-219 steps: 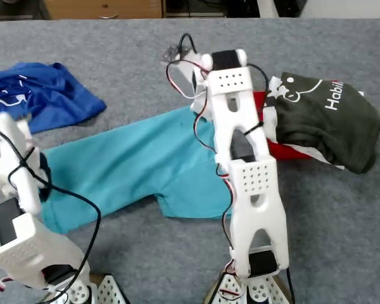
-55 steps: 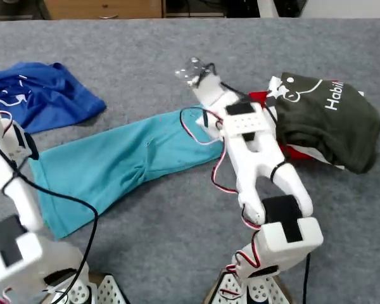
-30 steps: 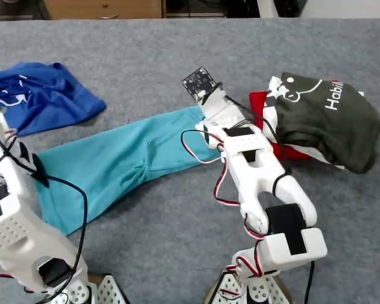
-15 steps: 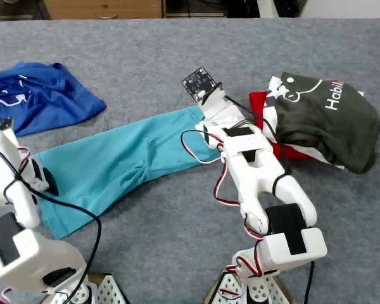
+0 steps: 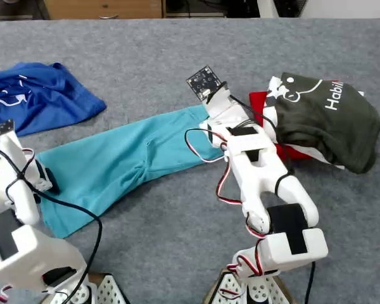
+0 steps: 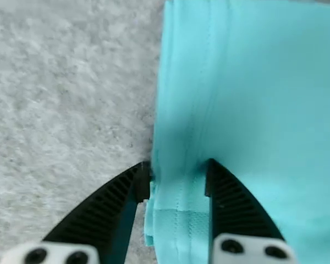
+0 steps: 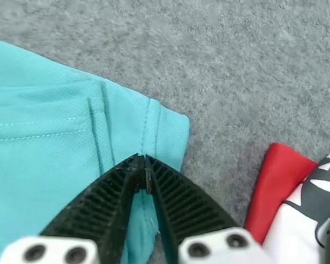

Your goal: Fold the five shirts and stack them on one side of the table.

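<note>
My right end effector [image 7: 144, 165] is pressed together, pinching a corner hem of the teal shirt [image 5: 120, 161] at its far right end, near the middle of the grey tabletop [image 5: 145, 44]. My left end effector [image 6: 177, 179] is spread, its fingers straddling the shirt's stitched edge at the near left end. The shirt lies as a long folded band slanting between the two, puckered at mid-length. A crumpled blue shirt [image 5: 41, 95] sits far left. At the right, a dark green shirt [image 5: 323, 120] lies over a red shirt [image 5: 258, 101].
</note>
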### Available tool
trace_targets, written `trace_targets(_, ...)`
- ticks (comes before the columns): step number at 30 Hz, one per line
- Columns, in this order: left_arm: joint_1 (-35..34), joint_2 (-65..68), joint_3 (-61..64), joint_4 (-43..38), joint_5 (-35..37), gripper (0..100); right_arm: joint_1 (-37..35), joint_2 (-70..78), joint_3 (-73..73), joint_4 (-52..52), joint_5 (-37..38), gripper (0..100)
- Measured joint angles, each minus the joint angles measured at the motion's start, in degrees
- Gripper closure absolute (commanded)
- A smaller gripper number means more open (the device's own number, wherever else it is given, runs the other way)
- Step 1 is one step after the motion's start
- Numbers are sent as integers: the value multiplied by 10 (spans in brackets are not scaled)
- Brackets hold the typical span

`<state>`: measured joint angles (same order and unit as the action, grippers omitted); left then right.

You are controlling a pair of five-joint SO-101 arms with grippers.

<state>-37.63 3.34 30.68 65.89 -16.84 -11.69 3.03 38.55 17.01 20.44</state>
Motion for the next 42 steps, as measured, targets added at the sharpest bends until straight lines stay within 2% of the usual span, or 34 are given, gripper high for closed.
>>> trace_targets(5, 4, 40, -35, 20, 20, 855, 2, 0, 0, 0, 0, 997)
trace_targets(9, 4, 59, -50, 23, 46, 916, 2, 0, 0, 0, 0, 997)
trace_targets(14, 29, 65, -53, 24, 47, 930, 2, 0, 0, 0, 0, 997)
trace_targets(19, 31, 62, -55, 19, 48, 984, 5, 0, 0, 0, 0, 997)
trace_targets(23, 30, 47, -71, 21, 37, 981, 19, 0, 0, -5, 0, 997)
trace_targets(26, 17, 25, -114, 50, 6, 981, 19, 0, 0, -18, 0, 997)
trace_targets(36, -109, 12, -290, 158, -69, 981, 22, 0, 0, -33, 0, 997)
trace_targets(39, -110, 12, -337, 203, -74, 981, 22, 0, 0, -33, 0, 997)
trace_targets(42, -60, 11, -373, 255, -80, 981, 22, 0, 0, -35, 0, 997)
